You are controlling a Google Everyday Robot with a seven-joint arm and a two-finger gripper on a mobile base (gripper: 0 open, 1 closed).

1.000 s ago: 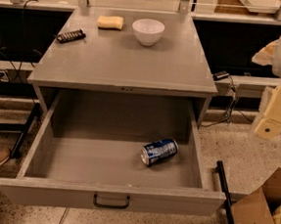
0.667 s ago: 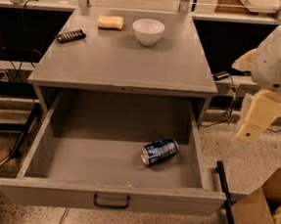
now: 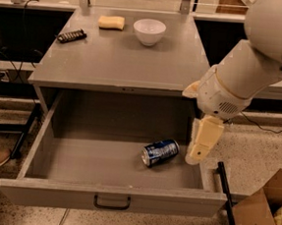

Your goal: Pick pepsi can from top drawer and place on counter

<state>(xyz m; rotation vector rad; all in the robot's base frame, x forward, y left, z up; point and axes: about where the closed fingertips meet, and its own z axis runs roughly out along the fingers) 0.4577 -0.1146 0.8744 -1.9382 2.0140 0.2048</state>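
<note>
The top drawer (image 3: 50, 193) stands pulled wide open below the grey bench (image 3: 120, 63), its dark pull handle (image 3: 112, 202) at the middle of the front panel. The pepsi can (image 3: 160, 152) lies on its side on the drawer floor, right of centre and nearer the front, with one silver end turned toward the camera. The gripper (image 3: 196, 156) hangs from the pale arm over the drawer's right side, pointing down, just beside the can on its right and not touching it; from this angle I cannot tell whether it is open or closed. On the bench, toward the back, sit a white bowl (image 3: 149, 31), a yellow sponge (image 3: 112, 22) to its left, and a small dark ridged object (image 3: 71, 35) nearer the left edge. A cardboard box (image 3: 257, 218) stands on the floor at lower right.
</note>
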